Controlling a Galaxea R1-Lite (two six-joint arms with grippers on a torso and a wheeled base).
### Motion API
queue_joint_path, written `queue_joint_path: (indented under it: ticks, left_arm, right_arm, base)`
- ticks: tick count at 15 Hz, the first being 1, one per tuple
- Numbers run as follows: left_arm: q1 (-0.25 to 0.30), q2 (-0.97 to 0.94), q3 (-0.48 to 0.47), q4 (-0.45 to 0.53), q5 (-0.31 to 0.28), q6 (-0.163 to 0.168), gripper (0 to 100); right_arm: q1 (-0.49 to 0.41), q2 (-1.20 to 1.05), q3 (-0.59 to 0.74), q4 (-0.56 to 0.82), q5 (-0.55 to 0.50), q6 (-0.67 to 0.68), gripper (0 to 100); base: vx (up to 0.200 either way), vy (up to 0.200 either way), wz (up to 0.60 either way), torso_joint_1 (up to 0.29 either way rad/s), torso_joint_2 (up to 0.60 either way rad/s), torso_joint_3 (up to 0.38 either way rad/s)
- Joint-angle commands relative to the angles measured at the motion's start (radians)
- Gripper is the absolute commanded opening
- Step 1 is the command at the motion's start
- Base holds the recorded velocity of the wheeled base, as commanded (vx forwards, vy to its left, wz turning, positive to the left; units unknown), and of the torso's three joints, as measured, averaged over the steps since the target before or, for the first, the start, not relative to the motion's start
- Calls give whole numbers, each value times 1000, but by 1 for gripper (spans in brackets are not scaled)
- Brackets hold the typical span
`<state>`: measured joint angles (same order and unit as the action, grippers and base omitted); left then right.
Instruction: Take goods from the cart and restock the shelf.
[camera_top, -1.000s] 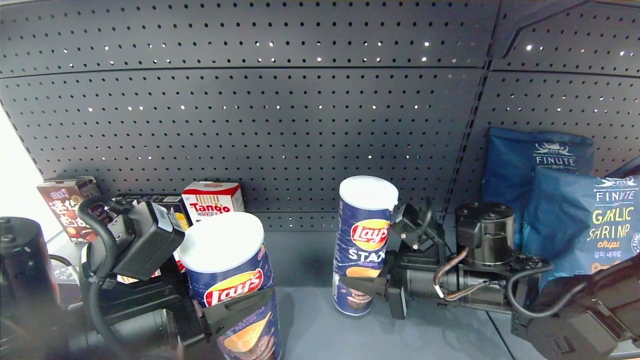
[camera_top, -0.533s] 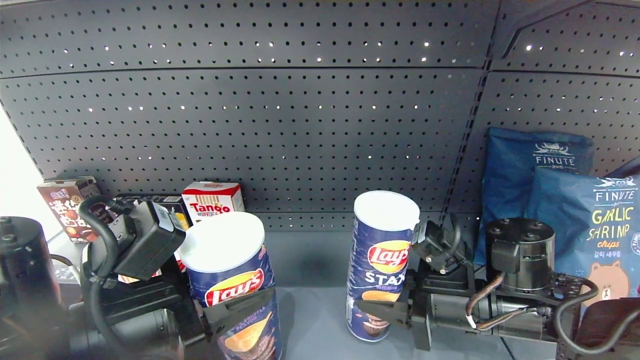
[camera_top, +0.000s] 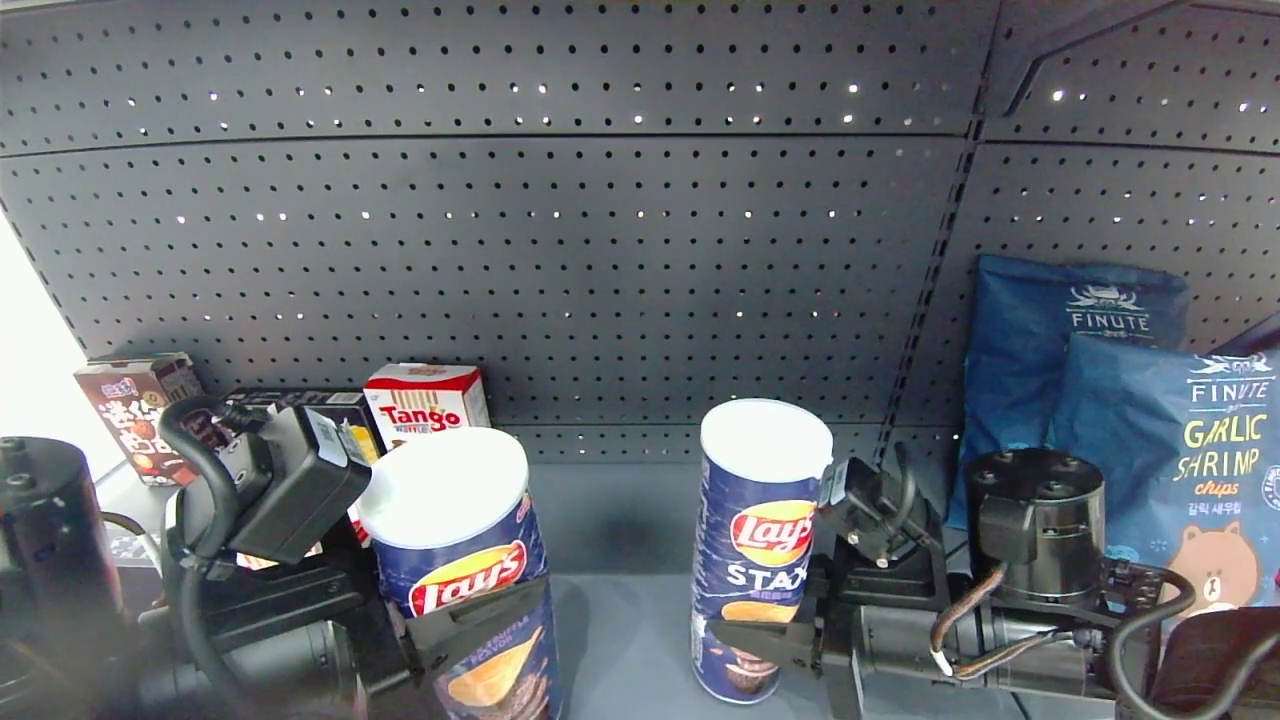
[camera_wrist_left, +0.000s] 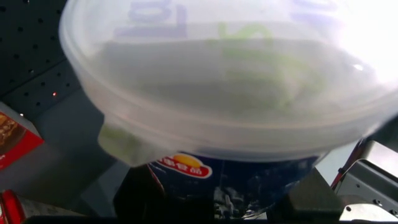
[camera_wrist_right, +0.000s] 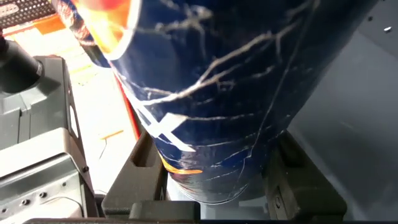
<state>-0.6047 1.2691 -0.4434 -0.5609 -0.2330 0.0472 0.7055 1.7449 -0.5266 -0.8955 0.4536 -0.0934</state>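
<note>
Two tall chip cans stand upright in the lower half of the head view, each in a hand. The right can (camera_top: 762, 540) sits just right of centre, clamped low on its body by the right hand (camera_top: 750, 645), whose fingers (camera_wrist_right: 292, 171) press its two sides in the right wrist view. A second ago this can was higher in the frame and a little further left; half a second ago it was slightly to the right of where it is now. It has since dropped toward the bottom edge, and the right arm has drawn back with it toward the lower right corner. Whether its base touches the shelf (camera_top: 620, 610) I cannot tell. The left can (camera_top: 455, 545), at lower left, has not moved; the left hand (camera_top: 470, 630) holds it around the middle, one finger crossing its front.

The shelf is a flat grey board, closed behind by a dark pegboard back (camera_top: 560, 250) across the upper frame. Against it at left stand a brown box (camera_top: 135, 400), a dark box (camera_top: 345, 408) and a red-and-white box (camera_top: 425, 403); at right lean blue bags (camera_top: 1075, 325).

Both cans are dark blue with a red-and-yellow badge and a pale, translucent lid (camera_wrist_left: 236, 74).
</note>
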Motion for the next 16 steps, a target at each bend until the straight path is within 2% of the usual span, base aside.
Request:
queue_joint_path:
  ticks: [1,10,11,16]
  left_arm:
    - [0,1,2,-1,0,0,0]
    - [0,1,8,-1,0,0,0]
    - [0,1,9,-1,0,0,0]
    - [-1,1,11,-1,0,0,0]
  right_arm:
    - [5,25,-1,0,0,0,0]
    - [3,61,-3,-2,-1,0,0]
    - [5,62,-3,-2,-1,0,100]
    - [0,39,42,-26,-10,-2,100]
  base:
    - [0,0,0,0,0,0]
    - [0,0,0,0,0,0]
    - [0,0,0,0,0,0]
    - [0,0,0,0,0,0]
